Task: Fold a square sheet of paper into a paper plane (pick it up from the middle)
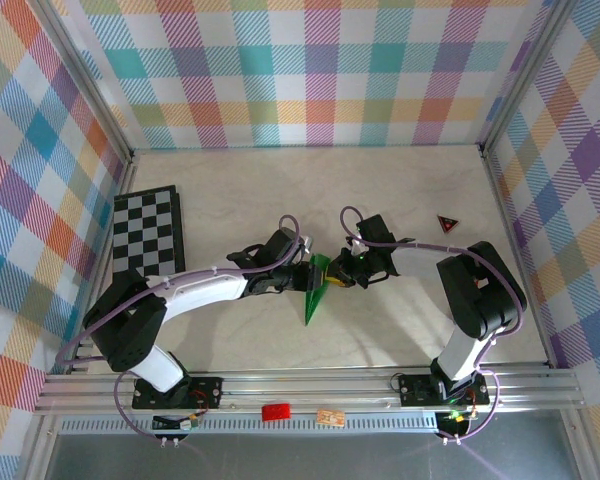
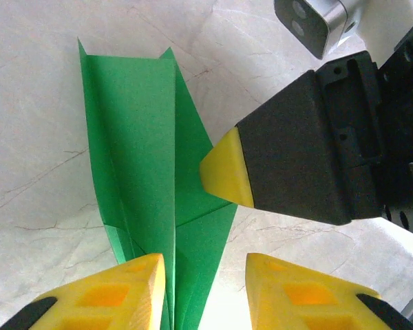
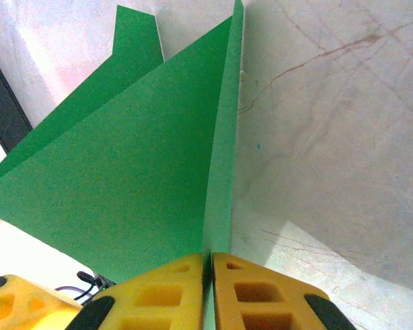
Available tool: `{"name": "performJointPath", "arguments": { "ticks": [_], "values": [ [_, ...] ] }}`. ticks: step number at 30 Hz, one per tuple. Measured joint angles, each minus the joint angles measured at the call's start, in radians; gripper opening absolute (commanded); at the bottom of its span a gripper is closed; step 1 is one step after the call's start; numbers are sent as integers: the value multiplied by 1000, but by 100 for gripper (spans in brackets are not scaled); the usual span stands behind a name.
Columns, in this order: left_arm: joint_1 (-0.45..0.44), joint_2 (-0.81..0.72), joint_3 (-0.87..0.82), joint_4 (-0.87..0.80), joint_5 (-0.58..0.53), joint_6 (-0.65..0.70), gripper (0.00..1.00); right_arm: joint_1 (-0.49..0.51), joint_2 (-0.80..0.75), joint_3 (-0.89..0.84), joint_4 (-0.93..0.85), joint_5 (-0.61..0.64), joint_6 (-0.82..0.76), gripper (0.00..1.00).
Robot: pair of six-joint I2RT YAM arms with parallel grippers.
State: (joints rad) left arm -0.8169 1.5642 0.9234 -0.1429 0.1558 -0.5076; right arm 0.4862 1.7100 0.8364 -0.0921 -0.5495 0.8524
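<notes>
The paper plane (image 1: 317, 287) sits mid-desk (image 1: 400, 180) between the 2 arms, long axis running toward the near edge, its ridge clenched in the right pincer (image 3: 208, 258), while the equally near left pincer (image 2: 205, 265) stands released astride its fold.

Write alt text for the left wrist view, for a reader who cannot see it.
A folded green paper plane lies on a pale marbled table. The left arm's yellow fingers stand apart at the bottom, the plane's ridge between them; from the picture's right, the right arm's black, yellow-tipped fingers touch its side.
</notes>
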Motion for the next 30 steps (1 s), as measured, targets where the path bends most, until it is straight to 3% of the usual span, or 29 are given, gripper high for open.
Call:
{"name": "performJointPath", "arguments": {
  "ticks": [30],
  "values": [
    [-41,116,58,-95,-5,63,35,0,0,0,0,0,0,14]
  ]
}}
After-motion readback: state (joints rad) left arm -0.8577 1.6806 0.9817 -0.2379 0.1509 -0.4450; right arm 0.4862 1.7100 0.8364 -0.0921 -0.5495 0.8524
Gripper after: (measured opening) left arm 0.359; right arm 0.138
